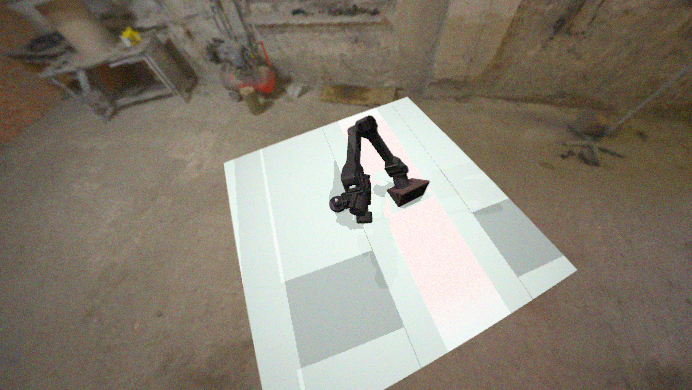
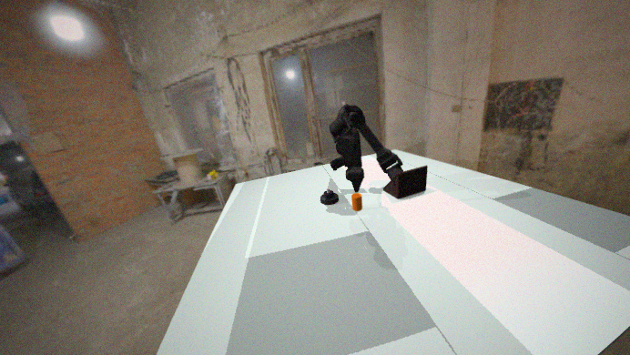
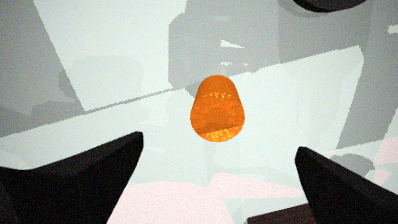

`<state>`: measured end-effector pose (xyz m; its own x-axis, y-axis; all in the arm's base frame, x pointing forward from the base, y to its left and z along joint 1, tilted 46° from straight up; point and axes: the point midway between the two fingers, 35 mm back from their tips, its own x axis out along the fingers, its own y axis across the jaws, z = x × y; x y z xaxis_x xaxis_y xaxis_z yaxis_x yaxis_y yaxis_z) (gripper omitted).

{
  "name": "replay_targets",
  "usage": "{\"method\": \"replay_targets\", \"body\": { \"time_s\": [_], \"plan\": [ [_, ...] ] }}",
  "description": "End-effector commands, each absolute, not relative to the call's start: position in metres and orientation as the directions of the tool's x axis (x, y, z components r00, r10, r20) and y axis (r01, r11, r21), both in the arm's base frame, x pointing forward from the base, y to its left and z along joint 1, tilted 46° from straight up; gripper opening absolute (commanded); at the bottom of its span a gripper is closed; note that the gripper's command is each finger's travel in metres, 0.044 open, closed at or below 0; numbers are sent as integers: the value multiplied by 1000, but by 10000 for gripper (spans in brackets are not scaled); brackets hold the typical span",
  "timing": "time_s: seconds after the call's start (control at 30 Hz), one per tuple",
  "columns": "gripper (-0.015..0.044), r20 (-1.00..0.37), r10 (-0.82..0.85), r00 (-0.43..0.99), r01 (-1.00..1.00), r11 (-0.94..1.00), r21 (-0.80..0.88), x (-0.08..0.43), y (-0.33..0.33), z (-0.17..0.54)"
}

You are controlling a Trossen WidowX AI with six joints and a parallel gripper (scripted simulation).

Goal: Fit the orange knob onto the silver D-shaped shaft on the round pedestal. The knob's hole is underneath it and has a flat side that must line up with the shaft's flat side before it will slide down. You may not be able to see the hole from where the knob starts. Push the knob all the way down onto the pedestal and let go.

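Observation:
The orange knob (image 2: pixel 357 202) (image 3: pixel 217 110) stands upright on the table; in the top view the gripper hides it. Its underside hole is not visible. The round black pedestal (image 1: pixel 338 204) (image 2: pixel 329 198) stands a short way to the knob's left in the exterior view, and its edge (image 3: pixel 331 5) shows at the top of the wrist view. The shaft is too small to make out its flat side. My gripper (image 1: pixel 362 211) (image 2: pixel 356 186) (image 3: pixel 219 146) is open and empty, pointing down above the knob. In the wrist view the knob appears between and slightly beyond the two fingertips.
The arm's dark base (image 1: pixel 410 192) (image 2: pixel 411 182) stands to the right of the knob in the exterior view, and its edge shows at the bottom of the wrist view. The table top (image 1: pixel 325 260) has grey and pink patches and shadows.

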<state>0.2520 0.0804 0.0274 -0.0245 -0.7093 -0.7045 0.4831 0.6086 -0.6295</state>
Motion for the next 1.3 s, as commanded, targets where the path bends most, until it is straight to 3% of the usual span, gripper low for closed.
{"method": "replay_targets", "body": {
  "time_s": [0.0, 1.27],
  "plan": [
    [440, -704, -710, -18, 482, 611, -628, 252, 75, 23],
    [440, -703, -711, -16, 483, 610, -628, 253, 31, -22]
  ]
}}
